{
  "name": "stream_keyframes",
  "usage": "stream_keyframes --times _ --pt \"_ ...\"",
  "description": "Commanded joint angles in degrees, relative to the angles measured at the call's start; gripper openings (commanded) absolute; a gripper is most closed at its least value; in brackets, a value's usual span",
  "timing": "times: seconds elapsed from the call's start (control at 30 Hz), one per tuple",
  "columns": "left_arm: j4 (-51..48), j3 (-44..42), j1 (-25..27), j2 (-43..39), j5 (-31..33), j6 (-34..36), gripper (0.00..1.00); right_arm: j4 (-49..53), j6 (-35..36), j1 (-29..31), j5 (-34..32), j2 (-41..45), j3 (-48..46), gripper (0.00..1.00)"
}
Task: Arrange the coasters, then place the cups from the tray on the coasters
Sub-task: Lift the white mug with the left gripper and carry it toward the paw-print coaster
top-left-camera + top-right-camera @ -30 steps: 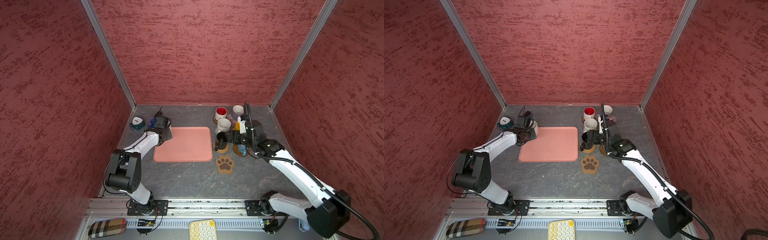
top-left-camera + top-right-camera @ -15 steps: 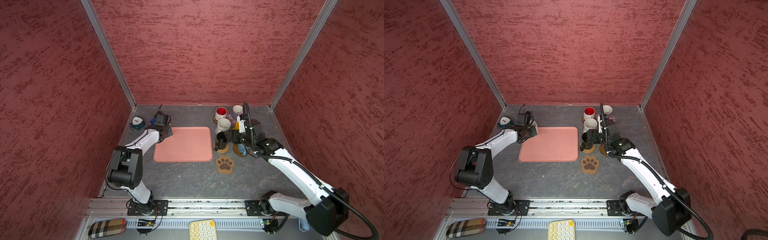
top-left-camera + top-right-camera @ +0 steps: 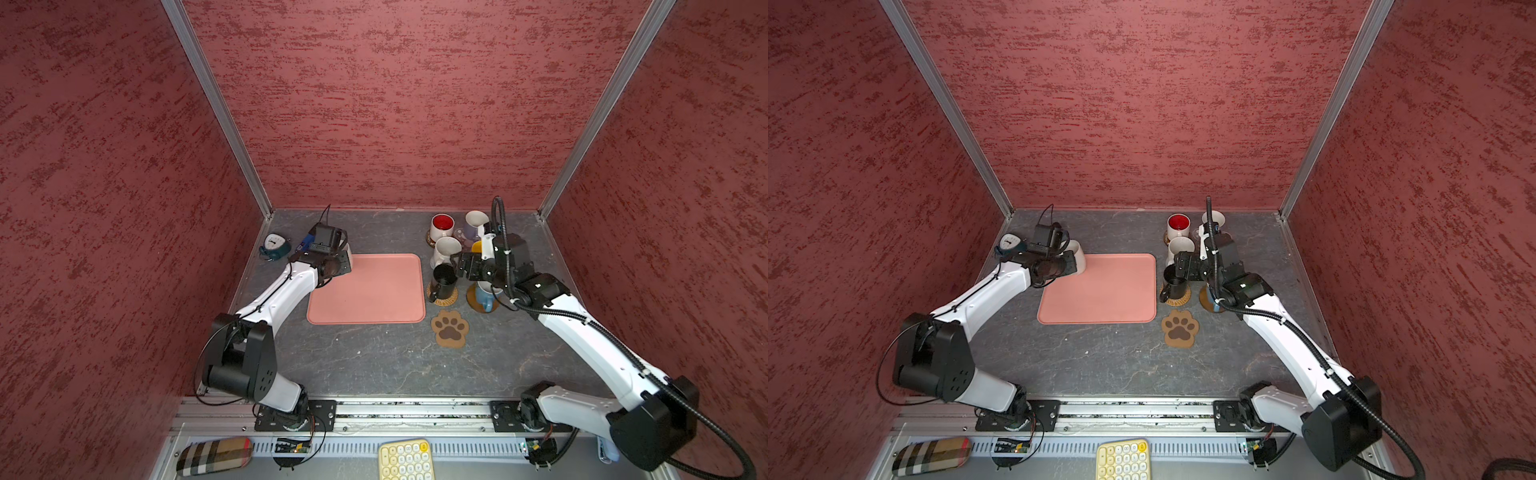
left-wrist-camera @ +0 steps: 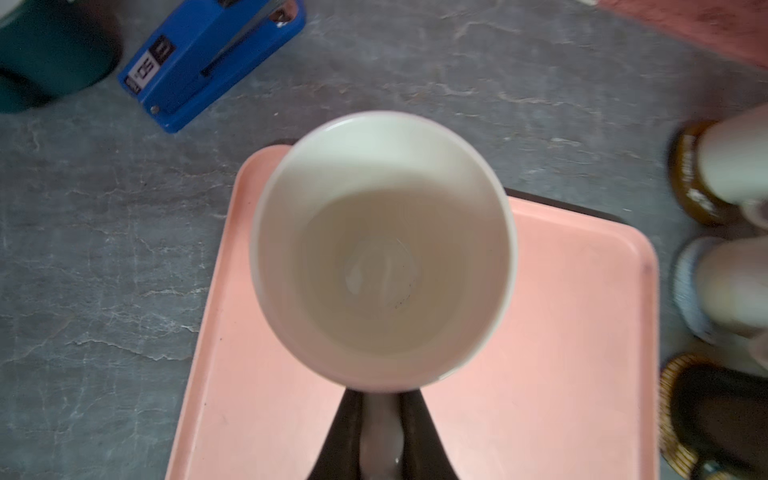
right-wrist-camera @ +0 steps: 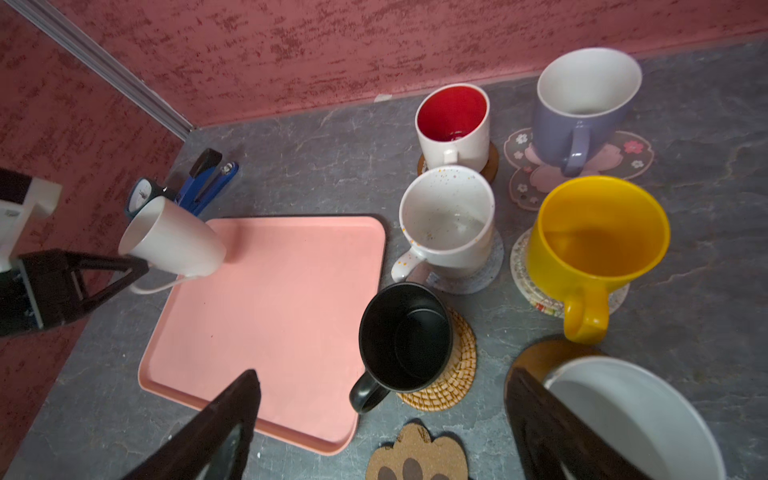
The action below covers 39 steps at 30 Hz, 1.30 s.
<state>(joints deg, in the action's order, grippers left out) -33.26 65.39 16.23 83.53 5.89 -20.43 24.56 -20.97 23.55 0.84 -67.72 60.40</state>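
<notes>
Left fingers (image 4: 338, 440) newly closed, white mug (image 4: 382, 257) handle pinched

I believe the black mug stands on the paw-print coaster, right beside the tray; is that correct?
Not quite: the black mug stands on the tan rattan coaster, right beside the tray. The paw-print coaster lies bare, with no cup on it. The right wrist view shows this plainly.

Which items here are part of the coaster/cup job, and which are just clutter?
Job: tray, plain white mug in left gripper, paw-print coaster, black mug, yellow mug, lavender mug, speckled mug, red-inside mug, light blue mug, coasters under those six.
Clutter: teal clock, blue stapler, yellow keypad, plaid case.
</notes>
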Motion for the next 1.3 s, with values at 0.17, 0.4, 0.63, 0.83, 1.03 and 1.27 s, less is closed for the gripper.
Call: stream_keyframes --times 0.17,0.4,0.63,0.83,1.03,1.27 --pt "-1.19 1.89 12.67 -11.98 -6.16 5.17 0.00 -1.90 0.23 -4.44 -0.67 -0.66 4.36 0.94" --pt "2.49 -1.48 26.88 -15.59 -8.11 9.43 0.00 -1.30 -2.17 -12.44 3.54 -0.14 4.67 0.95" --pt "10.48 -5.39 38.85 -11.68 -8.70 12.24 0.00 -2.84 -4.08 -18.99 7.16 1.44 2.07 0.94" --pt "16.91 -5.03 43.54 -3.74 -7.39 14.17 0.00 -3.30 -3.75 -20.15 7.24 1.72 0.66 0.94" --pt "20.82 -3.21 43.54 3.10 -9.02 16.31 0.00 -3.94 -3.55 -20.40 7.35 2.24 -0.68 0.94" --pt "24.31 -3.61 43.54 6.41 -9.55 16.97 0.00 -4.33 -3.03 -20.48 7.51 2.51 -1.23 0.94"
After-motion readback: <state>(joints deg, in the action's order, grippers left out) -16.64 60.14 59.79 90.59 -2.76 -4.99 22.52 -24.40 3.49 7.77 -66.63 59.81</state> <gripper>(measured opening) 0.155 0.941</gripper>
